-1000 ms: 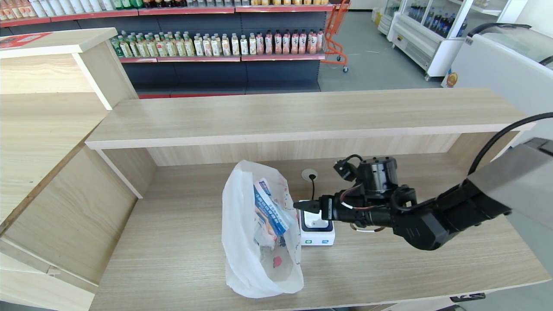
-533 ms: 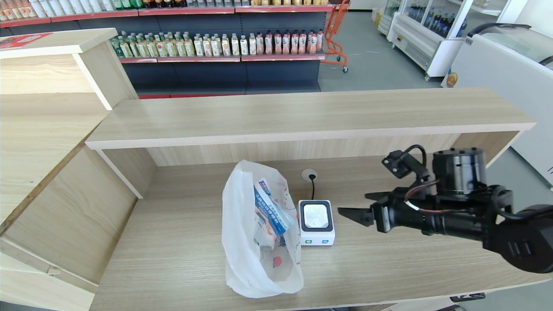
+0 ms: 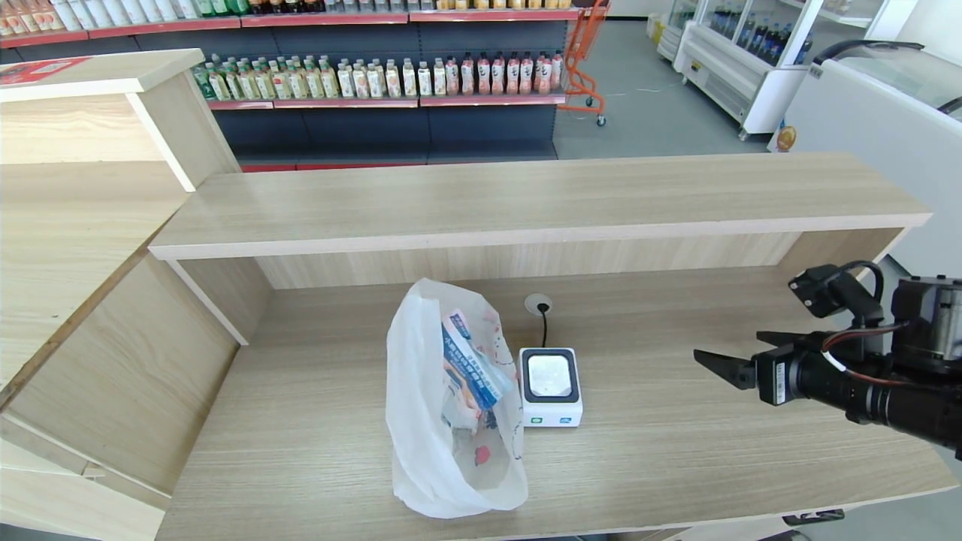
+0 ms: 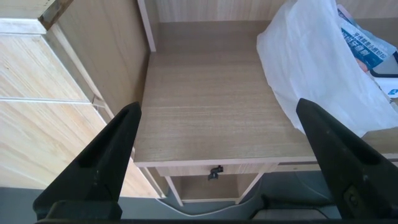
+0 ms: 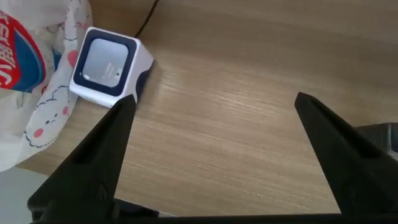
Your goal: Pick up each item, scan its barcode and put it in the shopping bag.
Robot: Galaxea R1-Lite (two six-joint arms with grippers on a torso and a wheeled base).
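Observation:
The white shopping bag (image 3: 421,421) stands open on the wooden counter (image 3: 676,451), with a blue-and-white packet (image 3: 470,368) and other items inside. Just right of it sits the small white barcode scanner (image 3: 551,385), its cable running to a hole in the counter. My right gripper (image 3: 726,343) hovers over the counter's right part, well clear of the scanner, open and empty. In the right wrist view the gripper (image 5: 214,99) faces the scanner (image 5: 109,65) and the bag (image 5: 37,93). My left gripper (image 4: 217,106) is open and empty near the counter's front left, short of the bag (image 4: 317,68).
A raised wooden ledge (image 3: 526,203) runs along the counter's back, and a side panel (image 3: 113,376) closes its left end. Bare counter lies between the scanner and my right gripper. Shelves of bottles (image 3: 376,75) and freezers (image 3: 864,98) stand in the shop behind.
My right arm has drawn back to the right, from over the scanner beside the bag to the counter's right end, with nothing in its gripper. The bag and the scanner have not moved.

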